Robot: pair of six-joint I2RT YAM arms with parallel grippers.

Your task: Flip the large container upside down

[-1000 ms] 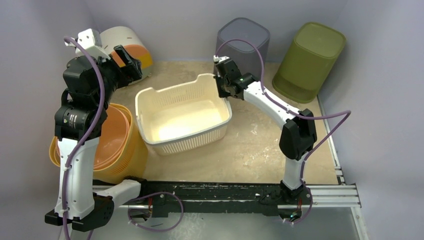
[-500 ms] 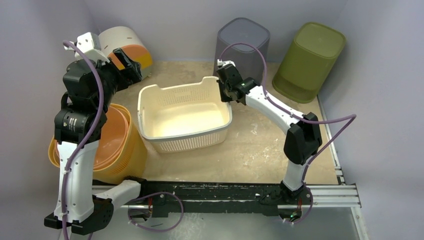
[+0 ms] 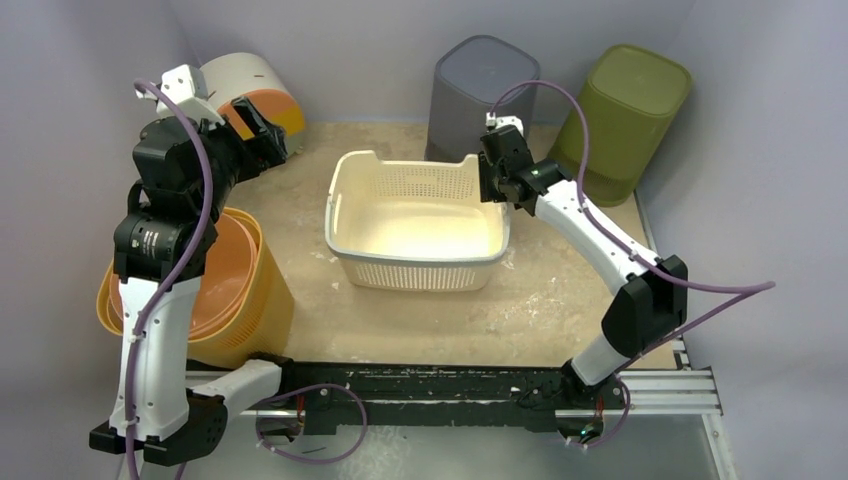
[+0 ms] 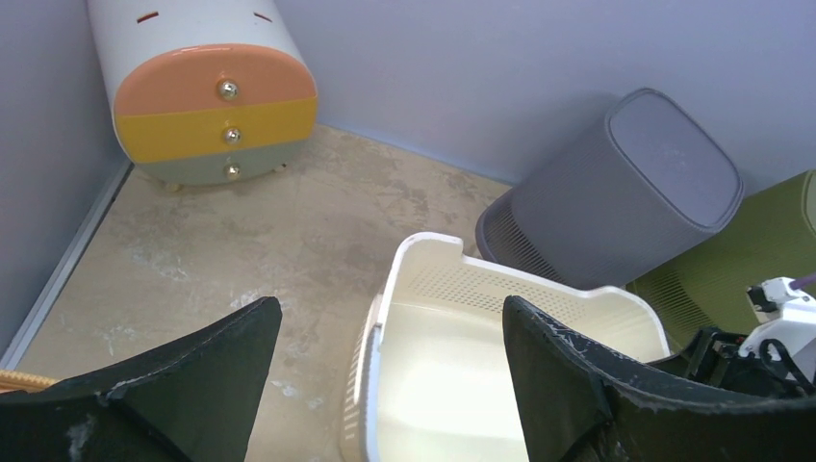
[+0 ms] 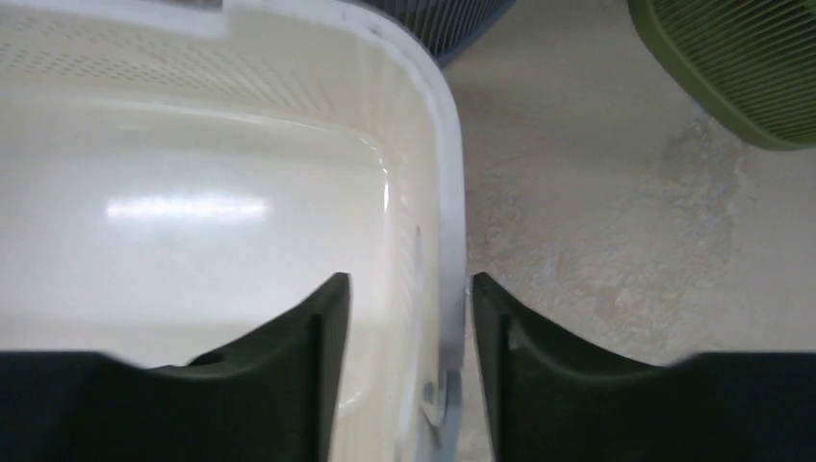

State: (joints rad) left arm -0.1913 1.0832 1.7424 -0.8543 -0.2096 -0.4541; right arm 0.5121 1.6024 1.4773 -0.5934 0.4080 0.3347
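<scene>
Currently the cream basket [image 3: 415, 225], taken here as the large container, sits upright on the table [image 3: 545, 300] just off centre toward 1 o'clock, mouth up and base flat, so the inversion is not yet done. The right gripper [image 3: 492, 182] is opening astride the basket's wall near its 2 o'clock corner. The right wrist view shows one finger inside and one outside the rim [image 5: 452, 192], a loose straddle with no grip on the wall. The left gripper [image 3: 262, 125] is released, jaws spread wide, and hangs raised at 10 o'clock, well apart from the basket. This likely keeps the 9 o'clock side free for the basket to swing over. The grey bin [image 3: 485, 85] stands close behind at 12 o'clock and the green bin [image 3: 620, 120] at 2 o'clock, so a lift before rotation appears necessary to prevent the rim catching on either
</scene>
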